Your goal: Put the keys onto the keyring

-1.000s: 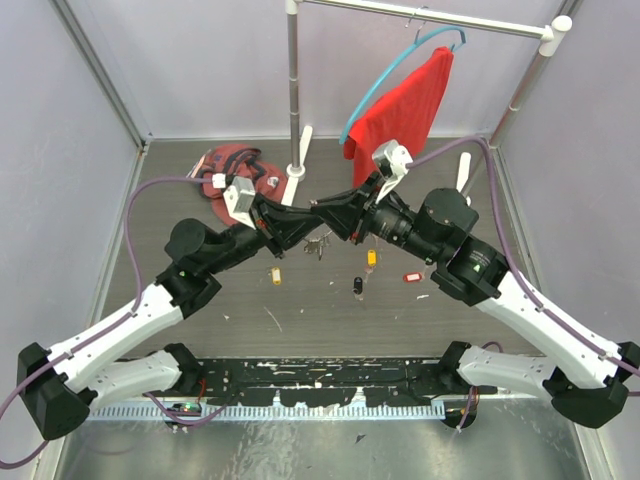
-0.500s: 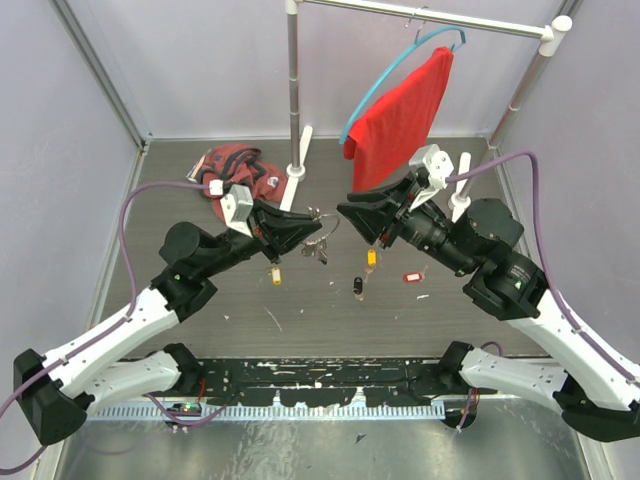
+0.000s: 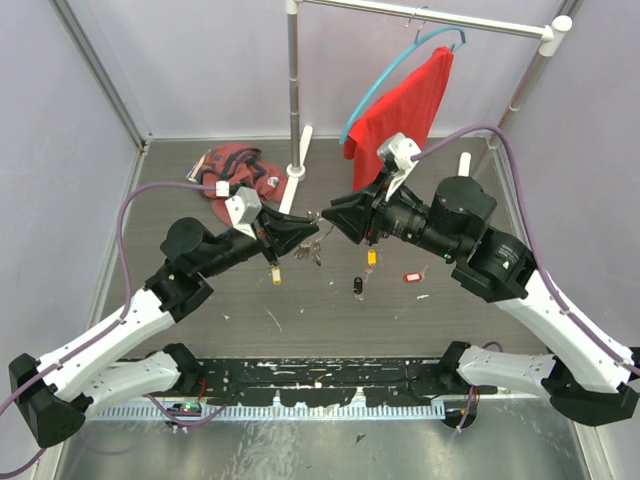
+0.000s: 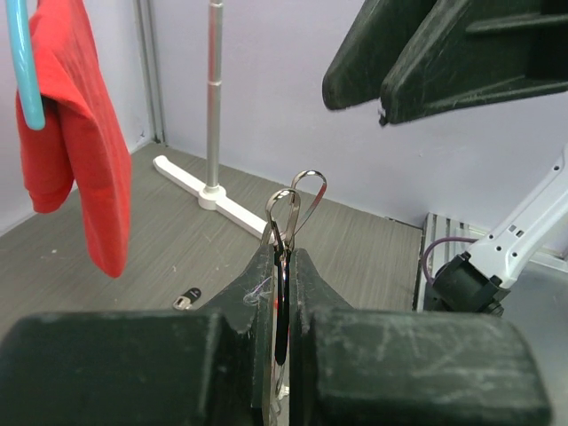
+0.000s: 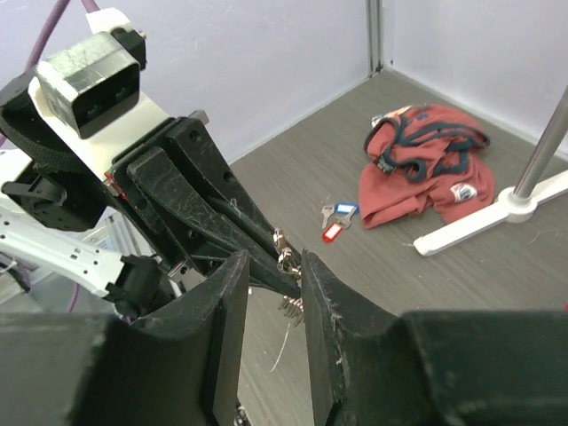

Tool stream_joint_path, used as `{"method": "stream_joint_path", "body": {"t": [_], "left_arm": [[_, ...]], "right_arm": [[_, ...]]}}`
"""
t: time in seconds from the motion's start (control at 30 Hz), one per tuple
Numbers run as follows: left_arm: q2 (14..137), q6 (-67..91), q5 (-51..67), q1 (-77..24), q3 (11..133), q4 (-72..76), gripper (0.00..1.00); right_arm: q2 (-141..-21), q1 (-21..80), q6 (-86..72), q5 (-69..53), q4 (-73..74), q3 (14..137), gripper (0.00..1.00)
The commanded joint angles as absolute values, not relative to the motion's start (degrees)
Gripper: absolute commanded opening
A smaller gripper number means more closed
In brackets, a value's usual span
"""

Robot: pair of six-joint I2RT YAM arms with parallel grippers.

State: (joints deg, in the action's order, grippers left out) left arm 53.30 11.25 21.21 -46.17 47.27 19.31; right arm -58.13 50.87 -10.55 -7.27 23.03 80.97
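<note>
My left gripper [image 3: 308,229] is shut on the keyring [image 4: 297,199], whose thin silver loops stick up past its fingertips [image 4: 266,266]. A few keys [image 3: 310,251] hang from the ring below the jaws. My right gripper [image 3: 336,212] faces it from the right, open, with its tips just short of the ring [image 5: 284,252] and nothing held. On the table lie loose keys: two yellow-tagged ones, a black-tagged one [image 3: 357,287] and a red-tagged one [image 3: 411,277]. Blue-tagged [image 5: 344,210] and red-tagged [image 5: 331,232] keys lie by the cloth.
A crumpled red cloth [image 3: 232,168] lies at the back left. A metal stand [image 3: 293,90] with a white foot carries a red garment [image 3: 400,115] on a blue hanger, just behind both grippers. Purple walls close the left, back and right sides.
My right gripper let go at the ring, drew back to the right with its jaws opening, then came back close to the ring. The left gripper kept its hold and barely moved.
</note>
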Motion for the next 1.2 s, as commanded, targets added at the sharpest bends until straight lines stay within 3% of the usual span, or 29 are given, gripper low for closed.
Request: {"method": "stream_joint_path", "body": {"t": [0.0,0.4,0.87,1.17], "left_arm": [[53.01,8.97,19.76,-46.13,50.49,18.33,0.0],[54.17,9.44,20.6,-46.09,51.49,18.58,0.0],[54.37,9.71,22.18,-46.13,51.34,19.27,0.0],[54.05,9.85,22.17,-46.14,51.24,19.68,0.0]], "right_arm": [[-59.8,51.06,-14.5,-8.67,26.08,85.29,0.36],[-62.77,51.06,-15.04,-8.24,27.07,85.66,0.34],[-63.1,51.06,-14.94,-6.94,25.35,84.27,0.26],[-62.83,51.06,-14.43,-5.71,25.26,83.65,0.04]]}}
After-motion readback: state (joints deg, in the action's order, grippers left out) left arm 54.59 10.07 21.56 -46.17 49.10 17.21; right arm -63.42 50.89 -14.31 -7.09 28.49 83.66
